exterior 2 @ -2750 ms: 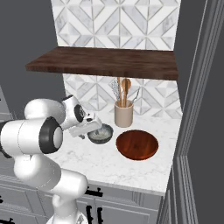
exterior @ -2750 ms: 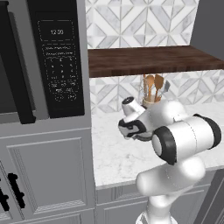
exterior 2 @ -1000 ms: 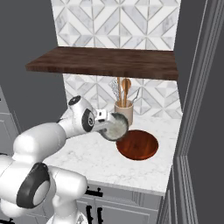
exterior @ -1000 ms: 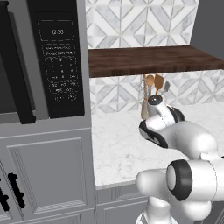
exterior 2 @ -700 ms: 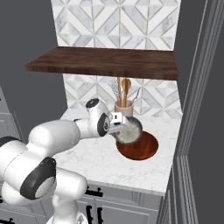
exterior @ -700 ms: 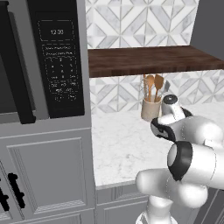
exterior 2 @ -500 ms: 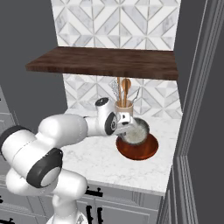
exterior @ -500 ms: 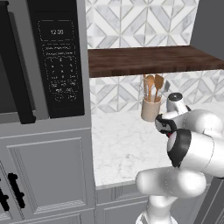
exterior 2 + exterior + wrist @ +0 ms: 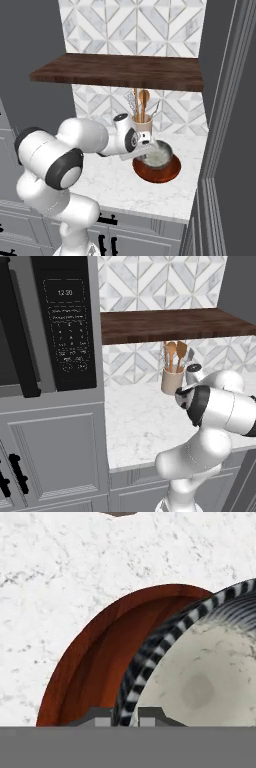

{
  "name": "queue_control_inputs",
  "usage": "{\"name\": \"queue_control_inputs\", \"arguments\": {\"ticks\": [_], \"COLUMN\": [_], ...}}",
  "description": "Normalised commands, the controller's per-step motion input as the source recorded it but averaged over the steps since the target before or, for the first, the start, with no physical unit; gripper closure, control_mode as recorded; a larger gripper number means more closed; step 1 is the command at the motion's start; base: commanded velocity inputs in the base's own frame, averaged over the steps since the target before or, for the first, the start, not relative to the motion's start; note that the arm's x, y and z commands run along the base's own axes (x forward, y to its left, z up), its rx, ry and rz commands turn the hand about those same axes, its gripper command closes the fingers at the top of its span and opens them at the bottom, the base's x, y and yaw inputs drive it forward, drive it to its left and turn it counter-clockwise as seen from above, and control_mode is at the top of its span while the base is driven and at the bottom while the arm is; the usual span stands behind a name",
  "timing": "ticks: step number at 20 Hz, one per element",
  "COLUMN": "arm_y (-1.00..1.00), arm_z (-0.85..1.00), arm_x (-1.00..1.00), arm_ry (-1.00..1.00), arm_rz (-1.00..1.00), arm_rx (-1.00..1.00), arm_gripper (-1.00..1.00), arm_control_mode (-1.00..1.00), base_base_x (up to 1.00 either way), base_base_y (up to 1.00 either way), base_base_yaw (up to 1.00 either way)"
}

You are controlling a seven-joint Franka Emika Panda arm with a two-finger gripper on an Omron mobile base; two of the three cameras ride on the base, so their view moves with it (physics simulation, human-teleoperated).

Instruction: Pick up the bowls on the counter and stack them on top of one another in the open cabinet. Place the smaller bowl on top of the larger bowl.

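My gripper (image 9: pixel 143 151) is shut on the rim of the smaller bowl (image 9: pixel 158 152), dark grey with a pale speckled inside. It holds that bowl tilted, directly over the larger reddish-brown bowl (image 9: pixel 156 173) on the marble counter (image 9: pixel 110 184). In the hand view the fingertips (image 9: pixel 103 717) pinch the grey bowl's striped rim at my gripper (image 9: pixel 125 718). The smaller bowl (image 9: pixel 200 677) covers the right part of the larger bowl (image 9: pixel 95 662). I cannot tell whether the two bowls touch. The dark wooden shelf of the open cabinet (image 9: pixel 120 70) hangs above.
A beige utensil cup (image 9: pixel 142 125) with wooden spoons stands against the tile just behind the bowls, also seen as the cup (image 9: pixel 172 381). A black microwave (image 9: pixel 65 331) sits left of the shelf (image 9: pixel 165 326). A dark wall panel (image 9: pixel 227 125) bounds the counter on the right.
The arm has swung right across the counter carrying the smaller bowl. The bowl went from the counter's left part to just over the larger bowl, and higher.
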Motion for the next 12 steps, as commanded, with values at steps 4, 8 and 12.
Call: {"name": "queue_control_inputs", "arguments": {"ticks": [4,8,12], "arm_y": [-0.27,-0.26,0.00], "arm_z": [-0.44,-0.22,0.07], "arm_x": [0.15,0.10,0.00], "arm_ry": [0.05,0.02,0.00], "arm_rz": [0.00,0.01,0.00], "arm_rx": [-0.04,0.00,0.01], "arm_gripper": [1.00,-1.00,-1.00], "arm_control_mode": [-1.00,-1.00,-1.00], "base_base_x": [0.00,0.00,0.00], "base_base_y": [0.00,0.00,0.00], "base_base_yaw": [0.00,0.00,0.00]}}
